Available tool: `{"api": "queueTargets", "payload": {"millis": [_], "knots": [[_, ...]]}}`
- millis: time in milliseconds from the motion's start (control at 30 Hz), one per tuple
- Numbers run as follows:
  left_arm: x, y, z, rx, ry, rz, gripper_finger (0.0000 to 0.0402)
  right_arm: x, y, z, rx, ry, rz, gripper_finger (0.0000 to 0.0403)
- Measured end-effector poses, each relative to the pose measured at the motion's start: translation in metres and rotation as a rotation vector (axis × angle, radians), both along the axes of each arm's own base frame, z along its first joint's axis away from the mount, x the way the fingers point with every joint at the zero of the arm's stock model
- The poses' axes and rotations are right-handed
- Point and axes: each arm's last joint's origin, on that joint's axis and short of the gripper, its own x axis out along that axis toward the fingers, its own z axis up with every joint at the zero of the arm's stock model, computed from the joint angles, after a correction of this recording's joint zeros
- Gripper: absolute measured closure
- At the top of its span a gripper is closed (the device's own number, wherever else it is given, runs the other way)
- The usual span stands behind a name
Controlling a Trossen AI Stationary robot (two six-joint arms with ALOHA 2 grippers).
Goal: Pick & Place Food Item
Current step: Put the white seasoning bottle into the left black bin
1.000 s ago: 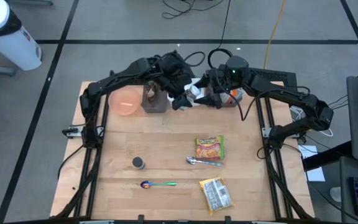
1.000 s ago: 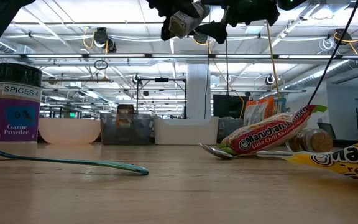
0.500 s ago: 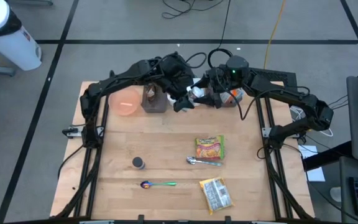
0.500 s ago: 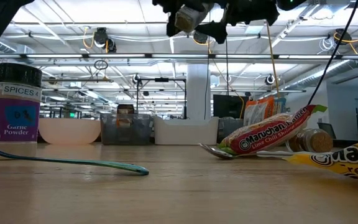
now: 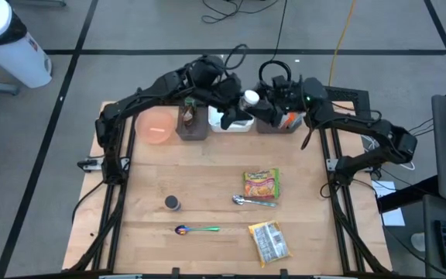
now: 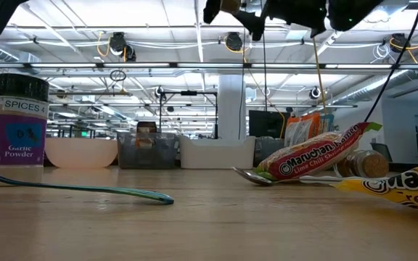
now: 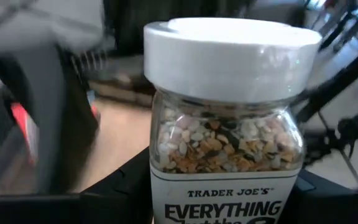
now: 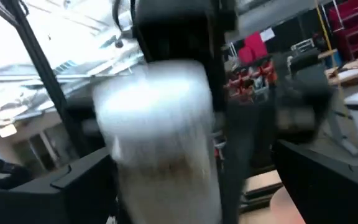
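I have the seasoning jar [image 7: 229, 118] clamped in my left tool [image 5: 235, 108], part-way closed around its glass body, white lid up and label facing the wrist camera. I grip it low on the body so the lid stays clear and the jar rides upright, which should keep the contents settled and leave me a flat base to set down on.

My landmark is the white bin [image 5: 231, 120] at the far edge of the table [image 5: 207, 186]. The jar hangs in the air above that bin, well clear of its rim. In the low view both arms show only at the top of the picture, so the jar is high off the table.

My right tool [image 5: 273, 108] is just beside the jar, on the bin's right, its fingers spread as wide as they go and empty. In its wrist view the jar stands between its fingers [image 8: 303, 168], blurred, and I cannot tell whether they touch it. I judge this is a handover: the right tool is open to take the jar, and my left holds on until it does.

To the left of the bin sit a dark bin [image 5: 192, 124] and a pink bowl [image 5: 157, 125]. The noodle packets [image 5: 261, 184], spoons [image 5: 252, 201] and garlic powder shaker [image 5: 173, 203] lie on the near side of it, left untouched while the jar is in hand.
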Motion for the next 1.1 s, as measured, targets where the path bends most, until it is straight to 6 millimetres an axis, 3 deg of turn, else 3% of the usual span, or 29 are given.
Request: {"api": "queueTargets", "payload": {"millis": [367,733,1100], "knots": [[-0.004,0.001,0.012,0.018,-0.068,0.034,0.0194,-0.018,0.008,0.006,-0.025,-0.122,-0.114,0.0016],[-0.002,-0.001,0.013,0.008,-0.085,0.034,0.0194,-0.016,0.013,0.006,-0.058,-0.131,-0.103,0.0100],[-0.001,-0.005,0.013,0.006,-0.084,0.026,0.0194,-0.012,0.021,0.007,-0.088,-0.146,-0.104,0.0148]]}}
